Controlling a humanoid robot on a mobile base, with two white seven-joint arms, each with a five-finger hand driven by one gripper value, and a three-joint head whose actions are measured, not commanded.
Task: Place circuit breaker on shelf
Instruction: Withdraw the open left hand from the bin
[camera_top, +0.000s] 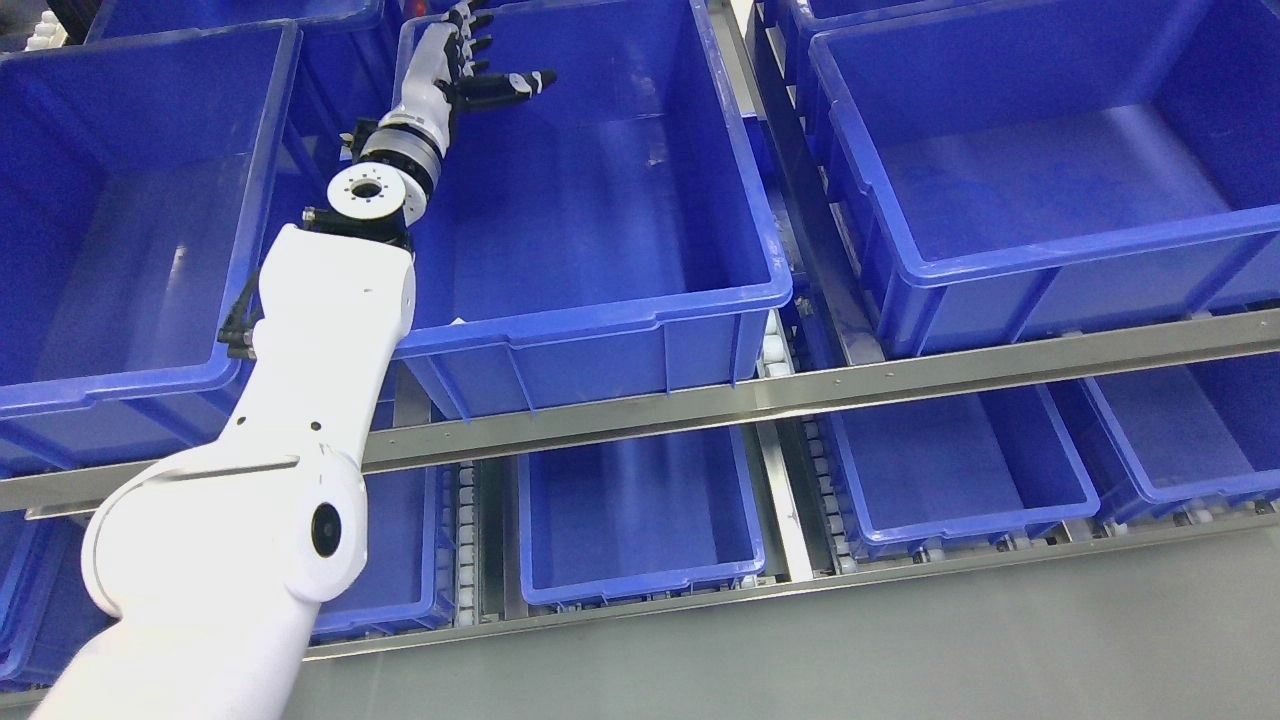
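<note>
Blue bins (600, 300) lined the shelf (800, 390). Over the middle bin's far left corner the left hand (455, 70) hovered, fingers (520, 82) spread, holding nothing. No breaker showed anywhere; its direction couldn't be judged.

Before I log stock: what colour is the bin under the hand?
Blue, plain; the bin under the left hand shows best in the head view.

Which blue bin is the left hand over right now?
The upper-shelf middle bin: the left hand, fingers spread and holding nothing, reaches over its far-left corner. The other bins have no hand over them.
</note>
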